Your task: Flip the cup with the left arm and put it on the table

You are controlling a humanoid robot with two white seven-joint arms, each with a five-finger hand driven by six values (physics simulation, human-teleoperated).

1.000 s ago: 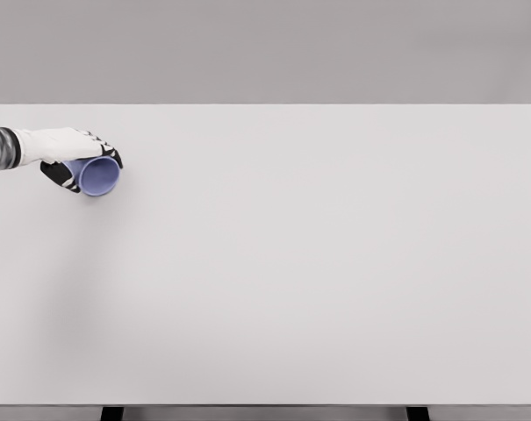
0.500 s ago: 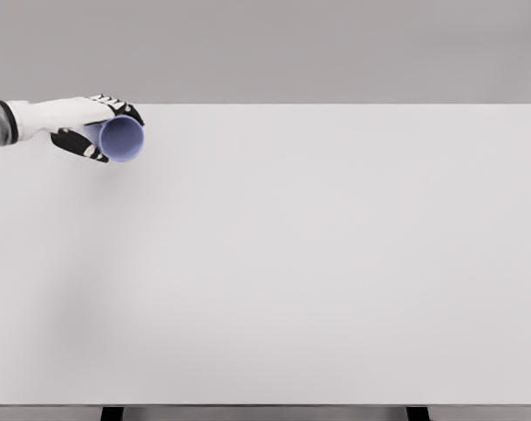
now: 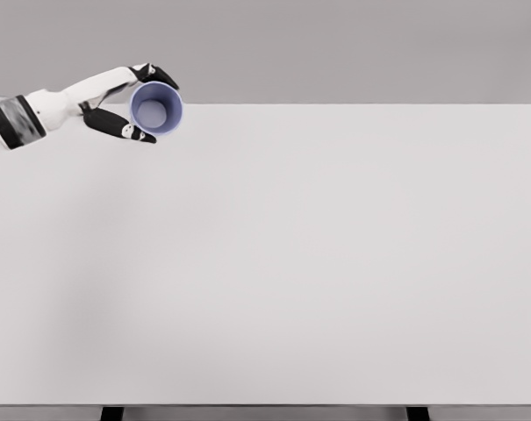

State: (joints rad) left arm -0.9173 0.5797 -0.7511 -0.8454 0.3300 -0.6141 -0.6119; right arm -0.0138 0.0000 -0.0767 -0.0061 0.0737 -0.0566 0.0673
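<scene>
A light purple cup (image 3: 156, 109) is held in the air over the far left part of the white table (image 3: 291, 263), its open mouth turned toward the camera so the inside shows. My left hand (image 3: 135, 103) is shut on it, fingers above the cup and thumb below. The white left arm (image 3: 46, 110) comes in from the left edge. The right arm does not show.
The table's far edge (image 3: 335, 104) runs just behind the cup, against a plain grey wall. Two dark table legs (image 3: 112, 413) show at the bottom edge.
The left hand has lifted the cup off the table, moved it up and to the right, and turned it so its mouth faces the camera more fully.
</scene>
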